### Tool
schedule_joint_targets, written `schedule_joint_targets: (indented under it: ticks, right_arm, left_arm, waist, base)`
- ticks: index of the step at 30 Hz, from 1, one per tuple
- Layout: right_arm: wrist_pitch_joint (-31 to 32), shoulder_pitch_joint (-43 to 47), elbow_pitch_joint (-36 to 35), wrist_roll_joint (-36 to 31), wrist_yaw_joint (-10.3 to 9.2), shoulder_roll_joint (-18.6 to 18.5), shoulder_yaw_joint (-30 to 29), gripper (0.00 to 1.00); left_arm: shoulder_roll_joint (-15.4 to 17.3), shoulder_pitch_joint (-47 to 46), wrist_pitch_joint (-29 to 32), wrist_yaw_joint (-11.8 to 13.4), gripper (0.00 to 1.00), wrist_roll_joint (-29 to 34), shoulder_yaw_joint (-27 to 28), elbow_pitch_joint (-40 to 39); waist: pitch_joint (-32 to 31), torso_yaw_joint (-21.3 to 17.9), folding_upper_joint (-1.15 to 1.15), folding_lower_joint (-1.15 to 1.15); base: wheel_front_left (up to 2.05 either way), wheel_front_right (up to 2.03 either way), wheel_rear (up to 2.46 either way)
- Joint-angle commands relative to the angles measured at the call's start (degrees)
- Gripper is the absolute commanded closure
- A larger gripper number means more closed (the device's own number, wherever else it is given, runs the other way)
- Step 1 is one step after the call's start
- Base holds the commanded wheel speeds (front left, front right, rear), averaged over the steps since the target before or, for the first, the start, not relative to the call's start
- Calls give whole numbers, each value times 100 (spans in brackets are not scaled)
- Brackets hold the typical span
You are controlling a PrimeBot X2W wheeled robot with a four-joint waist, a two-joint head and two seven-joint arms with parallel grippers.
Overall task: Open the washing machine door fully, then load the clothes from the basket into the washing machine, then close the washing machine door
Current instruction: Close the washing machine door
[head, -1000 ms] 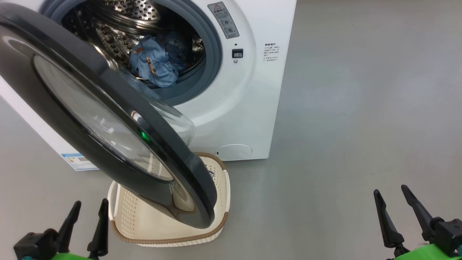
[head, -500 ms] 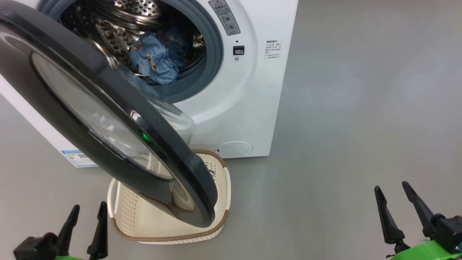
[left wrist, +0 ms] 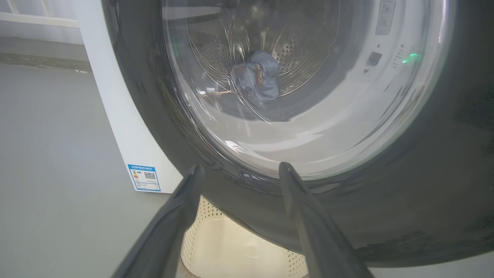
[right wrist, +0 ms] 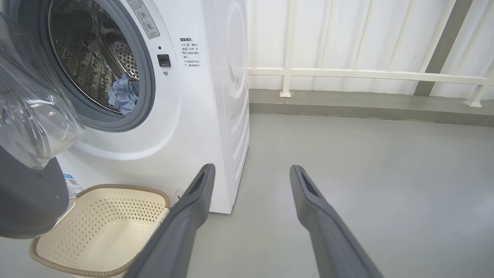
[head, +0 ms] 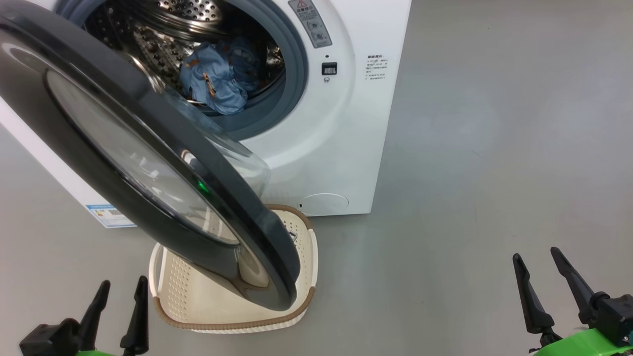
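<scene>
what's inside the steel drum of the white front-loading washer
A crumpled bundle of light-blue printed clothes lies near the drum's front. The glossy black-rimmed glass door hides its lower left in the head view.

Starting at the left gripper (head: 123,283): two long black fingers (head: 136,316), slim and tapering to blunt points, growing out of a chunky black block (head: 47,338). Over to the right gripper (head: 535,254), and it's the same build, with black fingers, a small knobbly foot at one root and a squared black housing (head: 615,316). Under that is a broad slab of vivid green casing (head: 578,343), and the left side shows just a sliver of the same green. Up close from the wrists, the fingers read dark grey, matte and smooth-skinned. On the right pair there's a shallow recessed slot (right wrist: 308,183) just behind each tip.
</scene>
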Motion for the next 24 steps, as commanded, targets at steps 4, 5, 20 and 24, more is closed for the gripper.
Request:
schedule_joint_targets:
  ticks: [4,5,20,24]
  right_arm:
    - [-28,-148,-108,-22,7,-108,129,31]
    - [-28,-151,-100,-21,7,-108,149,53]
    - [-28,-707,66,7,7,126,547,100]
    - [-28,-1049,57,52,7,165,694,100]
  left_arm:
    - [64,-137,-78,-14,0,72,210,-105]
    - [53,-135,-78,-14,0,73,213,-108]
    - [-79,-84,-78,-14,0,142,215,-174]
    - [-102,-76,-78,-14,0,174,195,-221]
  waist:
    - [-26,29,0,0]
    - [-32,41,0,0]
    - [-163,370,0,0]
    - [-198,507,0,0]
  base:
    - [0,0,0]
    - [0,0,0]
    - [0,0,0]
    - [0,0,0]
